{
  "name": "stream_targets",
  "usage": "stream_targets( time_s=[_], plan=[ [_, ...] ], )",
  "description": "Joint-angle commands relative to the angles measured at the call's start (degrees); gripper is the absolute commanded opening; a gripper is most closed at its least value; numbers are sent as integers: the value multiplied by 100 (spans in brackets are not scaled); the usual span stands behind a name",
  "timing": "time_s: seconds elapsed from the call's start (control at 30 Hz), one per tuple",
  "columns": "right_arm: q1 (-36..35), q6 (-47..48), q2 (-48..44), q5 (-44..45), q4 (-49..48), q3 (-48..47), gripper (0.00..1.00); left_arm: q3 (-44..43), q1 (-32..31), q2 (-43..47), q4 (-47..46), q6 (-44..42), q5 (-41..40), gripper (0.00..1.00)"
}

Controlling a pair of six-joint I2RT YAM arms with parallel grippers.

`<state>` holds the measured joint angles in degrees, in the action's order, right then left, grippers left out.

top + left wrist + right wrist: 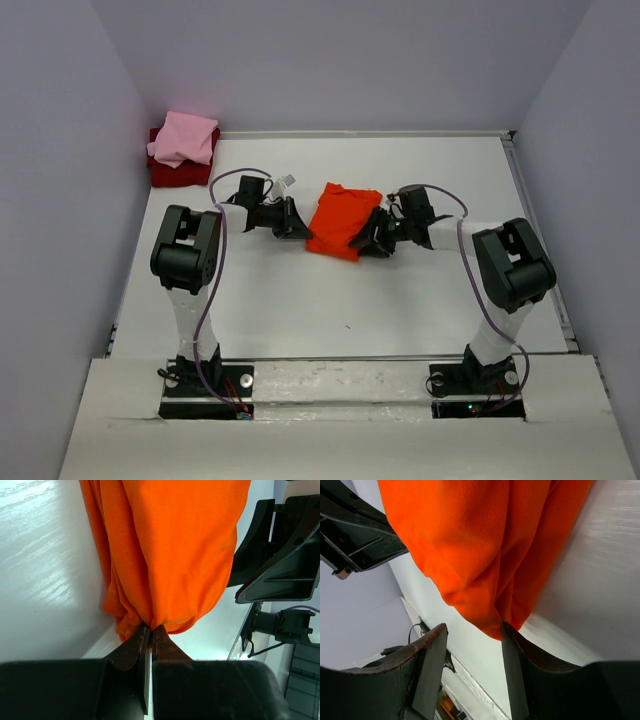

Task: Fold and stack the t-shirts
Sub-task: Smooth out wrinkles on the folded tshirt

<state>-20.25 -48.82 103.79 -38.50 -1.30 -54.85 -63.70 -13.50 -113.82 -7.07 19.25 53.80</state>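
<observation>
At the tabletop's (400,300) far left corner, pink t-shirt (185,137) lies stacked on dark red t-shirt (165,174). Orange t-shirt (343,220), centre, is partly folded and not yet stacked: left gripper (150,628) pinches it; right gripper (473,626) is spread.

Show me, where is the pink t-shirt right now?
In the top view, the pink t-shirt lies folded on the dark red t-shirt, in the far left corner of the table.

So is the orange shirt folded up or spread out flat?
Folded up, not spread. The orange shirt is a small bunched rectangle, its layers doubled over, and the left gripper pinches one edge.
</observation>
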Motion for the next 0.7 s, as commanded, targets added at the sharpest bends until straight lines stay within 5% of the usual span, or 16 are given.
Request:
stream_targets(
  time_s=[0.0,0.2,0.3,0.67],
  plan=[
    [-76,39,54,97,-301,-210,53,-107,-21,202,-84,36,201,8],
    [-76,57,98,115,-309,-219,39,-107,-21,202,-66,18,201,8],
    [-76,39,98,141,-283,-210,0,-99,-21,211,-58,0,210,8],
    [-76,285,-8,387,121,-298,0,-90,-21,211,57,-123,183,7]
  ],
)
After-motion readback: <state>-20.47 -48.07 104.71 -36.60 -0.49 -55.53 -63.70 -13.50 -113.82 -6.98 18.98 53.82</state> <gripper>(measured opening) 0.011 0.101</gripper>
